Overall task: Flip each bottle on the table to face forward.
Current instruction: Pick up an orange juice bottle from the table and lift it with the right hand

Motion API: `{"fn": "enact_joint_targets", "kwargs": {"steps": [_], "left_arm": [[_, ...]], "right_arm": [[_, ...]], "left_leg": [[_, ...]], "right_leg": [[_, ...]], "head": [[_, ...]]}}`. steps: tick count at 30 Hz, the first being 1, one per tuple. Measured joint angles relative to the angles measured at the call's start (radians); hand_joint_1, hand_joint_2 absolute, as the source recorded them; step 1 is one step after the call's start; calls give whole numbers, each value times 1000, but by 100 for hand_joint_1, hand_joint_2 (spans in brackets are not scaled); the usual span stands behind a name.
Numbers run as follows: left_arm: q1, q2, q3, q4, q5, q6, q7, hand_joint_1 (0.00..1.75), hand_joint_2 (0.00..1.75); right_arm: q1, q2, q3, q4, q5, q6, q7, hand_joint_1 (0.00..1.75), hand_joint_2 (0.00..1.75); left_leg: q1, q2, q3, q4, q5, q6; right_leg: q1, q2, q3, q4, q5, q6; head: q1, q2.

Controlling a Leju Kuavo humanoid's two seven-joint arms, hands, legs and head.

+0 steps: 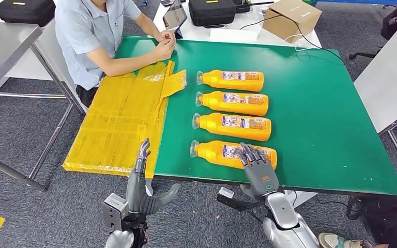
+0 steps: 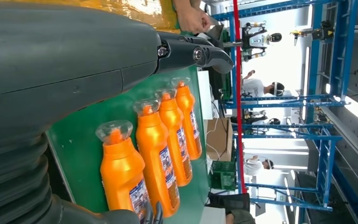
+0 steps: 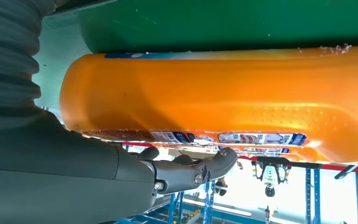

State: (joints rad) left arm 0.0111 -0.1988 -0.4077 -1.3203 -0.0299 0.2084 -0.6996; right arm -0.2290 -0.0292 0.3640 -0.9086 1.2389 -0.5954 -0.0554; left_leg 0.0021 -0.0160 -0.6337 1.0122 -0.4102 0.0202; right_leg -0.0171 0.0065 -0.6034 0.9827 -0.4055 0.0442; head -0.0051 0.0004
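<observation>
Four orange bottles lie side by side on the green table (image 1: 331,129), caps to the left and labels up. The nearest bottle (image 1: 219,153) is at the front edge, and my right hand (image 1: 258,168) reaches over its base end, fingers spread and held just above it. The right wrist view has this bottle (image 3: 214,98) very close, with my fingers (image 3: 191,170) along its label side. The other bottles (image 1: 235,126) (image 1: 235,102) (image 1: 232,80) lie farther back. My left hand (image 1: 142,175) is open and raised at the table's front edge, left of the bottles (image 2: 121,172).
A crinkled yellow sheet (image 1: 119,119) covers the table's left end and hangs over its edge. A person (image 1: 88,31) sits at the far left corner, hands on the table. A cardboard box (image 1: 292,18), black cases (image 1: 212,10) and a tablet (image 1: 174,15) stand behind.
</observation>
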Motion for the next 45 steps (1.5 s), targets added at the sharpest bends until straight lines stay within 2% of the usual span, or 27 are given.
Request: {"fn": "enact_joint_targets", "kwargs": {"steps": [11, 17, 23, 27, 37, 45], "left_arm": [[0, 0, 0, 0, -1, 4, 0, 0, 175], [-1, 0, -2, 0, -1, 3, 0, 0, 175], [-3, 0, -11, 0, -1, 4, 0, 0, 175], [-4, 1, -14, 0, -1, 4, 0, 0, 175], [-6, 1, -17, 0, -1, 4, 0, 0, 175], [-9, 1, -17, 0, -1, 1, 0, 0, 175]], "right_arm": [[-3, 14, -5, 2, -27, -21, -52, 0, 175], [-2, 25, -4, -49, -151, -11, -153, 0, 175], [4, 36, 23, -155, -304, 39, -245, 0, 175], [11, 38, 35, -211, -373, 66, -276, 0, 175], [20, 39, 45, -264, -395, 76, -290, 0, 175], [0, 28, 43, -190, -307, 99, -148, 0, 175]], "left_leg": [[0, 0, -1, 0, 1, 1], [0, 2, 0, 0, 1, 1], [0, 1, 0, 0, 2, 1], [0, 1, -1, 0, 2, 1], [0, 1, -1, 0, 2, 1], [0, 1, -1, 0, 2, 1]], "right_leg": [[0, 0, -1, 0, 3, -2], [0, 0, -2, 0, 3, -2], [0, 0, -1, 0, 2, -2], [0, 0, -1, 0, 2, -2], [0, 0, -1, 0, 2, -2], [0, 0, -1, 0, 2, -2]], "head": [[0, 0], [0, 0], [0, 0], [0, 0], [0, 0], [0, 0]]}}
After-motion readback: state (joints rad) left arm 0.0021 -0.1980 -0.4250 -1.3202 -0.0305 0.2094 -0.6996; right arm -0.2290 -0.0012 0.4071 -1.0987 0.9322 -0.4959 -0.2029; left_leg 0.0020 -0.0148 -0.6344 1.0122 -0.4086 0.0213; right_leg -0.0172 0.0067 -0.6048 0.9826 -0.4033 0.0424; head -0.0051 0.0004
